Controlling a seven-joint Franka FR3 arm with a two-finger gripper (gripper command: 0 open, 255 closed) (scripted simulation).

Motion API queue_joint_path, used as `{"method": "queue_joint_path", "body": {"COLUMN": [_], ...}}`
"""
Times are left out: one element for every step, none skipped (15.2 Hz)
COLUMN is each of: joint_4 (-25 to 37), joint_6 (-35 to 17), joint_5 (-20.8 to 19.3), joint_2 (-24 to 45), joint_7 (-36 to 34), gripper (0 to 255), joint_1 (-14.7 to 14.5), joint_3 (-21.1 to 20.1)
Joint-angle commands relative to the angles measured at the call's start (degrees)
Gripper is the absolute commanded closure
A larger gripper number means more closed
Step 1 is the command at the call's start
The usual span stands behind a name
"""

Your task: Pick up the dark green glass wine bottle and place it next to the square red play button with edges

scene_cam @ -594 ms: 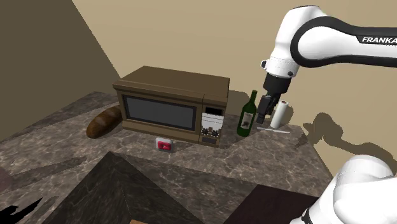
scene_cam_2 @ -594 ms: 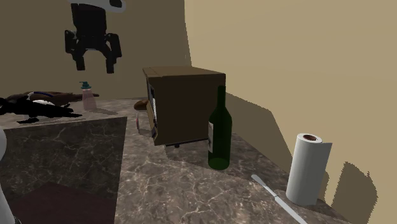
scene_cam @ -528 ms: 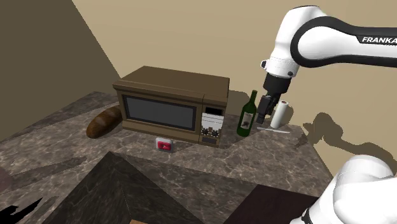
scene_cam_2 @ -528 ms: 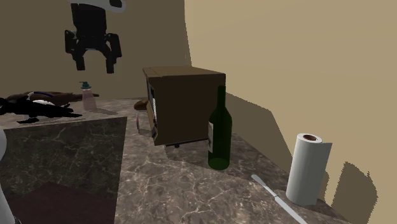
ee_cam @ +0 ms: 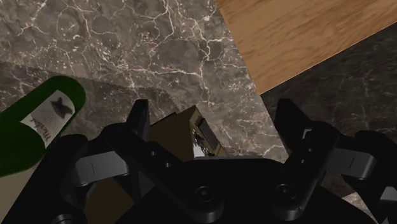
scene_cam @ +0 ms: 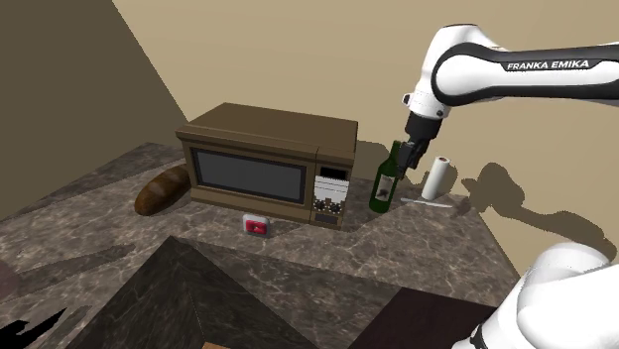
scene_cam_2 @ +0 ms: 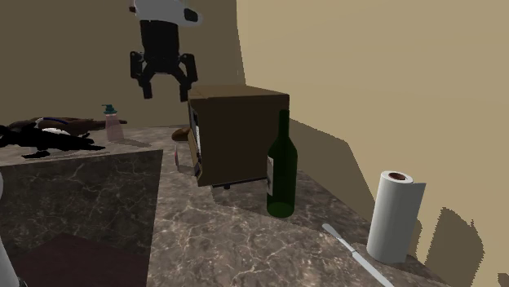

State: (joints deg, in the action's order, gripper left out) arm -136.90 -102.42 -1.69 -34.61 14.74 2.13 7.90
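- The gripper (scene_cam_2: 166, 91) is seen in the air with its fingers (ee_cam: 137, 121) spread apart; nothing is held between them.
- In the shoulder view the gripper (scene_cam: 408, 167) is placed just at 1 o'clock of the bottle's neck; whether they touch cannot be told there.
- In the second exterior view the gripper is shown at 10 o'clock of the bottle (scene_cam_2: 281, 175), well apart from it and higher than the microwave (scene_cam_2: 236, 134).
- The dark green bottle (scene_cam: 385, 183) is stood upright on the marbled counter (scene_cam: 427, 248), near the microwave (scene_cam: 268, 164), at its 3 o'clock in the shoulder view.
- In the wrist view the bottle (ee_cam: 38, 124) is seen outside the fingers, beside one of them, with its white label turned to the camera.
- The red button (scene_cam: 256, 225) is set on the counter just at 6 o'clock of the microwave's door, and at 8 o'clock of the bottle.
- A paper roll (scene_cam: 435, 178) is stood at 3 o'clock of the bottle, with a knife (scene_cam: 427, 203) laid at its foot.
- A loaf (scene_cam: 164, 188) is laid at 9 o'clock of the microwave.
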Motion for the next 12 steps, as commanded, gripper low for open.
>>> {"method": "queue_joint_path", "body": {"joint_4": [1.82, 2.65, 3.55, 4.50, 5.52, 6.59, 7.73, 8.92, 10.17, 11.49, 12.86, 14.30], "joint_6": [-1.56, -2.52, -3.45, -4.35, -5.22, -6.06, -6.86, -7.62, -8.35, -9.03, -9.67, -10.26], "joint_5": [-1.10, -1.47, -1.76, -2.00, -2.17, -2.27, -2.31, -2.27, -2.16, -1.97, -1.71, -1.36], "joint_2": [2.74, 4.23, 5.74, 7.29, 8.86, 10.46, 12.08, 13.73, 15.41, 17.11, 18.83, 20.59], "joint_7": [2.20, 3.12, 4.04, 4.97, 5.90, 6.85, 7.80, 8.77, 9.75, 10.75, 11.77, 12.80], "gripper": [0, 0, 0, 0, 0, 0, 0, 0, 0, 0, 0, 0], "joint_1": [0.85, 1.14, 1.42, 1.68, 1.91, 2.14, 2.35, 2.55, 2.74, 2.93, 3.12, 3.31], "joint_3": [1.97, 2.83, 3.67, 4.51, 5.36, 6.18, 7.00, 7.82, 8.62, 9.41, 10.19, 10.95]}}
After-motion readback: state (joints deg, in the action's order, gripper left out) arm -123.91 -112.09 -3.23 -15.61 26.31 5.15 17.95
